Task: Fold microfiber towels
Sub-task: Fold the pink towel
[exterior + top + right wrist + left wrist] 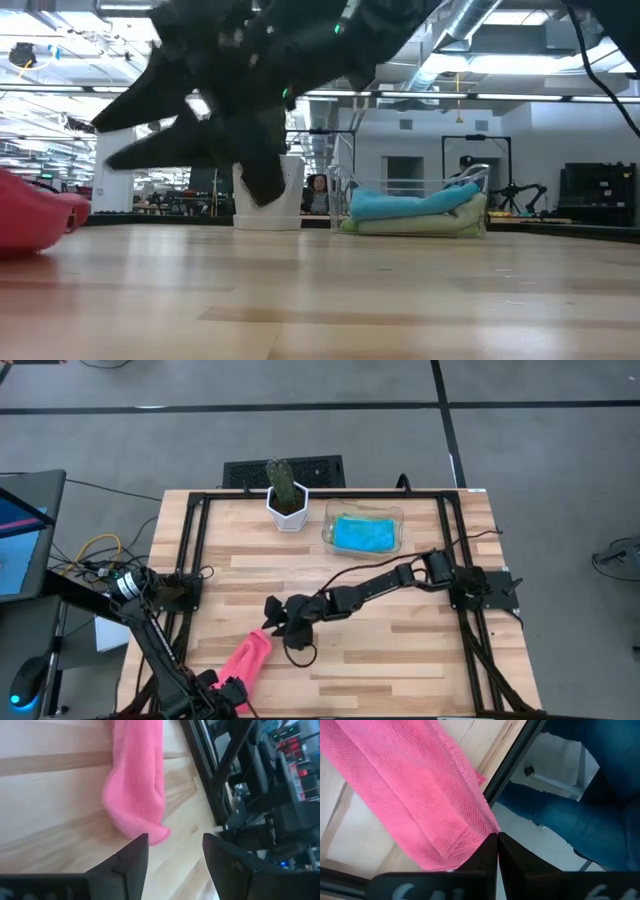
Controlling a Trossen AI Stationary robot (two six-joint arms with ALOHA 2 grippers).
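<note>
The hot pink towel point(250, 657) lies as a long narrow bundle from mid-table to the near edge, left of centre. My left gripper point(226, 686) is at the near edge, shut on the towel's near end. My right gripper point(276, 618) hovers open just past the towel's rounded far end point(137, 815), with the fingers on either side of empty table. The pink towel also shows in the low view point(35, 215). The turquoise towel point(362, 533) lies on a light green one point(420, 226) in the clear tray point(330, 536). My left gripper pinches the pink towel's near corner point(485, 826) between its two shut fingertips point(487, 851), at a hemmed edge where several layers seem to lie together. From the fingers the towel runs away over the table's near edge point(506, 767) and along the table top.
A white pot with a cactus point(288, 503) stands at the far edge beside the tray. Black frame rails point(190, 540) run along the table's sides. A person in blue jeans point(580, 815) sits just beyond the near edge. Bare wood lies at the near right.
</note>
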